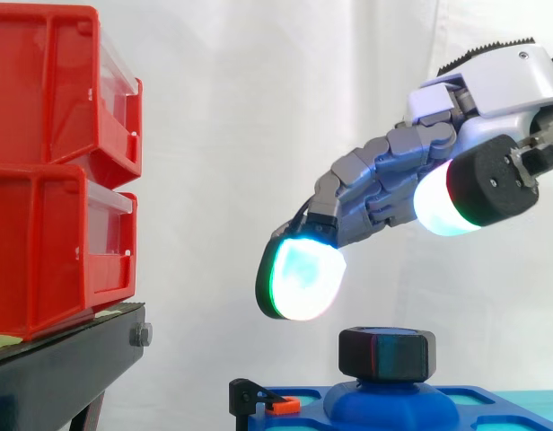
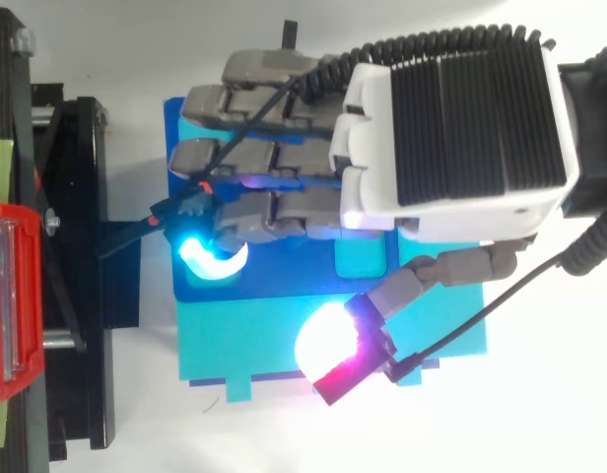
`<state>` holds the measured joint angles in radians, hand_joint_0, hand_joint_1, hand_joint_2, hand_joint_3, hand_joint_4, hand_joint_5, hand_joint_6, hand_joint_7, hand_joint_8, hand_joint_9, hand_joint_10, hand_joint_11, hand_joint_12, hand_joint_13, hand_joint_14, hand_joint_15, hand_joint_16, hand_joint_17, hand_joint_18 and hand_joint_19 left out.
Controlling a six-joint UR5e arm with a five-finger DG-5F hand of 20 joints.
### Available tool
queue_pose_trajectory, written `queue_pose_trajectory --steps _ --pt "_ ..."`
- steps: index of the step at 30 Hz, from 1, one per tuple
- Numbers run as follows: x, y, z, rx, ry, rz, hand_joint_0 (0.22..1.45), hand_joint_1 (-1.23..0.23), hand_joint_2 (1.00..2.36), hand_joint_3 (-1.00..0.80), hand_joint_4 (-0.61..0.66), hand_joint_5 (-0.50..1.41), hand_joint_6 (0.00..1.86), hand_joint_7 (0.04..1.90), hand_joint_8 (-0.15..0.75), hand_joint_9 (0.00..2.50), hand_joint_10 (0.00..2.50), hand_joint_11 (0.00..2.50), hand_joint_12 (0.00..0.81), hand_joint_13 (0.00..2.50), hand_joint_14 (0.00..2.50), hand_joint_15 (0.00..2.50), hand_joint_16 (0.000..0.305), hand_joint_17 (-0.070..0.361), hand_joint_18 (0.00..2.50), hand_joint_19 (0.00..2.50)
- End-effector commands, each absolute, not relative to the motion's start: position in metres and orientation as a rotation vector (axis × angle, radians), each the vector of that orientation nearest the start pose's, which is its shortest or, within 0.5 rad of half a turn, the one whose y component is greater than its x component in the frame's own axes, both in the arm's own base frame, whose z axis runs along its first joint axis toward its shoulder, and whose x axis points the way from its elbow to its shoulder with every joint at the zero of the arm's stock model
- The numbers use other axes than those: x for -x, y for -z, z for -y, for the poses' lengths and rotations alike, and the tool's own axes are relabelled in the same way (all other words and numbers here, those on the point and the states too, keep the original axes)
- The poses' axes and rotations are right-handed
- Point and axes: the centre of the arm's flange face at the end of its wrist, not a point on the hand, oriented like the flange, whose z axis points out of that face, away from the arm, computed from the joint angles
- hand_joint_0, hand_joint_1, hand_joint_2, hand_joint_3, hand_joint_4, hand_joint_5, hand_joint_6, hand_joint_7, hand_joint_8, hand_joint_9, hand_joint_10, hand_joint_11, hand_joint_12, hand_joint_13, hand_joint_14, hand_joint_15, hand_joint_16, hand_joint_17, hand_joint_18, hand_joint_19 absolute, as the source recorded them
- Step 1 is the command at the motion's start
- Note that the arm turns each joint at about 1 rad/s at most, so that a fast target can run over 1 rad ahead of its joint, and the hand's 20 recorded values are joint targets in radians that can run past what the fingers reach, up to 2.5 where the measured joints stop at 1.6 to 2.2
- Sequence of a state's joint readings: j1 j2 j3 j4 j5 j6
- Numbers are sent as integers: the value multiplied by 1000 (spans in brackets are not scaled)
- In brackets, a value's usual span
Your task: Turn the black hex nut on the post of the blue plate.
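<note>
Presently found the grey multi-fingered hand (image 1: 478,99) spread wide and holding nothing, fingers slanted downward, thumb held well apart from them. Located the black hex nut (image 1: 387,352) directly below the hand, under the gap between the glowing fingertip pad (image 1: 299,274) and the thumb pad (image 1: 438,202), seated on the rounded blue post (image 1: 393,404) of the blue plastic plate (image 1: 478,400). Noted no contact with nut or plate.

Judged risks, in order of weight:

- Closing off-centre. Would catch one corner of the nut instead of opposite flats and slip round it without turning it.
- Descending too steeply. Would press the leading pad onto the nut's top face, loading the post and possibly shifting the plate.
- Gripping too lightly with rounded pads. Would rotate the hand and leave the nut standing.
- Sweeping wide during the twist. Could strike the small black clip with orange tab (image 1: 263,400), below and just beyond the fingertips at the plate's edge.

Rated the stacked red plastic bins (image 1: 61,171) on the black stand (image 1: 70,359), farther out beyond the fingertips and well apart, as a low hazard.

Could not confirm how tightly the nut sits.
</note>
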<state>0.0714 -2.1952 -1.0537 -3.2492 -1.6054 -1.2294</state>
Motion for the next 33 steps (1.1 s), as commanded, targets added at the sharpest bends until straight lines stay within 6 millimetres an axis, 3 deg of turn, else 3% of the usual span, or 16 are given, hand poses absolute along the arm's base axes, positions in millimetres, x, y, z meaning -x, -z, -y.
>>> queue_pose_trajectory --steps 1,14,33 --pt "-718 -344 73 -184 -305 -1827 481 -364 1000 -500 138 -222 502 697 193 159 0 0 339 151 0 0 60 134 0 40" --pt "-710 -339 82 -143 -243 -1881 482 -362 1000 -500 137 -222 502 695 194 160 0 0 339 164 0 0 60 134 0 58" --pt "-705 -340 116 -175 -235 -1877 482 -363 1000 -500 137 -222 502 695 194 160 0 0 339 175 1 0 59 133 0 66"
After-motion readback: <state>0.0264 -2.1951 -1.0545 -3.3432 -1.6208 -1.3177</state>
